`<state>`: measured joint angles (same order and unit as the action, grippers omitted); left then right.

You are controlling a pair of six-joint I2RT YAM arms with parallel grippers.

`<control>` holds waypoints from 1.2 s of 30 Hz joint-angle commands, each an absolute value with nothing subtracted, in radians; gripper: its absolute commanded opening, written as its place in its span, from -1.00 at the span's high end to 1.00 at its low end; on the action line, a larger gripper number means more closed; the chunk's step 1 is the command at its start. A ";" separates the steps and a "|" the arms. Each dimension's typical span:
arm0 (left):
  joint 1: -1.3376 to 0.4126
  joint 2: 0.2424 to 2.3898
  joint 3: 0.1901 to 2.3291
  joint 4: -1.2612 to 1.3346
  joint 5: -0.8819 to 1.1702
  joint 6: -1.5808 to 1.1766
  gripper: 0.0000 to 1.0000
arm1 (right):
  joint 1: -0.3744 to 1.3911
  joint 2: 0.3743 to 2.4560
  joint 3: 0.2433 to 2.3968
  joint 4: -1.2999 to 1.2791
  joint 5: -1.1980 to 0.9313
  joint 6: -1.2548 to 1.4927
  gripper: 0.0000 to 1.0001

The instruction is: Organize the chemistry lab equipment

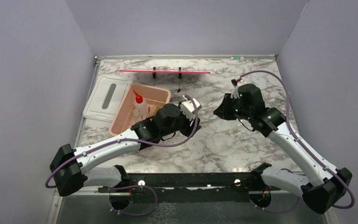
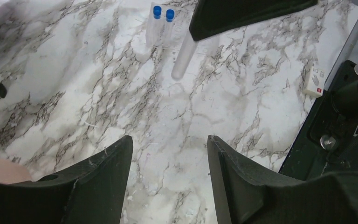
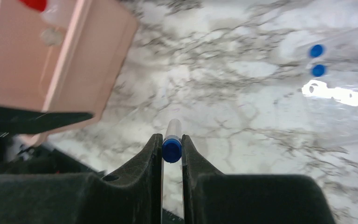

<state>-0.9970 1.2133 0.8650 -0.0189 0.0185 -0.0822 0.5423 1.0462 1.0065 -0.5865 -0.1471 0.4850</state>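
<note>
While my right gripper (image 3: 170, 137) pinches a blue-capped tube (image 3: 172, 148) at its cap, jaws narrow and closed on it, the clear body points away above the marble table (image 3: 242, 116). My left gripper (image 2: 168, 142) hangs with jaws wide and nothing between them, over bare marble just beside the pink tub (image 1: 158, 91). Two more blue-capped tubes (image 2: 162, 23) stand side by side in a clear rack, close to the far end of the held one. A clear squeeze bottle with red nozzle (image 1: 139, 100) stands inside the tub.

Handling, as I judge it: the tube is light and stiff, with a smooth round wall that would slide or roll under a loose pinch. Whether it is glass or plastic I cannot tell, so I treat it as breakable. The cap is the safer hold, being less slick than the wall. The two racked tubes are best taken one at a time, across the body just below the cap.
</note>
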 commanded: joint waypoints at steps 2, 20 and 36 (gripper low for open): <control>-1.002 1.110 0.922 -0.163 -0.083 -0.184 -0.25 | 0.546 1.073 1.022 -0.677 0.296 0.496 0.85; -1.003 0.928 0.846 -0.137 -0.126 -0.184 -0.27 | 0.515 1.288 0.919 -0.490 0.519 0.545 0.85; -1.003 0.937 0.845 -0.137 -0.131 -0.191 -0.27 | 0.410 1.398 0.904 -0.386 0.386 0.506 0.85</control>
<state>-0.9974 0.9413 0.8524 -0.1562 -0.1062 -0.1806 0.4286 1.3727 0.9169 -0.4339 0.4301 0.5209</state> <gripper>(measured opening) 0.632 0.189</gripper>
